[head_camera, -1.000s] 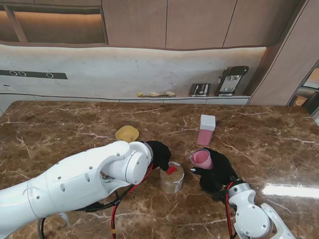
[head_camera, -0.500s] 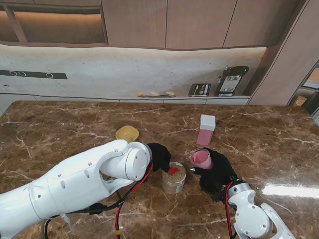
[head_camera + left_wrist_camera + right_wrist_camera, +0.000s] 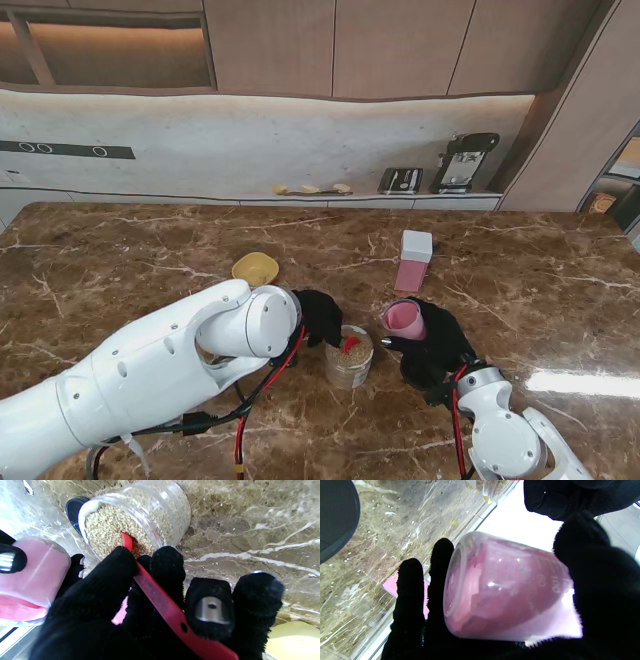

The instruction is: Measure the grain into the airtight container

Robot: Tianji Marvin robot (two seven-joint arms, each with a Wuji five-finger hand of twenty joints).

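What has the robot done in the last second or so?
The left hand has turned its red scoop a little in the grain jar, and the left arm shifted slightly. The right hand keeps holding the pink cup tilted. The pink container and yellow dish stayed put.

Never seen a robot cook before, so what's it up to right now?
Left hand shut on red scoop, its tip dug into grain jar. Right hand shut on pink cup. Nothing in the way.
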